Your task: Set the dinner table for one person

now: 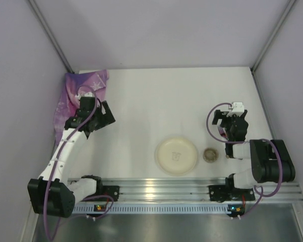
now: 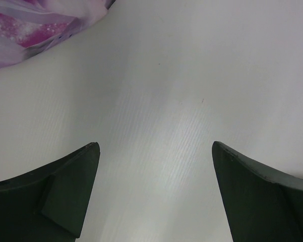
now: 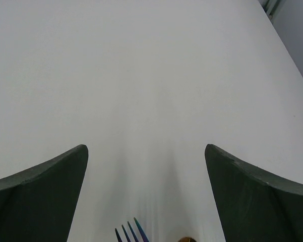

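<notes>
Far left: a crumpled purple-pink placemat [image 1: 85, 83] lay on the large white matte dinner table [image 1: 156, 101], partly hidden by the left wrist. Left gripper [image 2: 155, 146] was spread wide and empty over bare tabletop. Near centre sat a round cream plate [image 1: 176, 155]. Just right of it was a small brownish round item [image 1: 209, 154], too small to identify. Right gripper [image 3: 146, 147] gaped wide, holding nothing. Iridescent blue fork tines [image 3: 130, 233] were cut off at the frame's edge.

Placemat [image 1: 85, 88], plate [image 1: 176, 155], cup [image 1: 209, 155], fork [image 3: 130, 233]
Purple placemat crumpled far left; cream plate just beside a small brownish cup; only the fork's tines show.
</notes>
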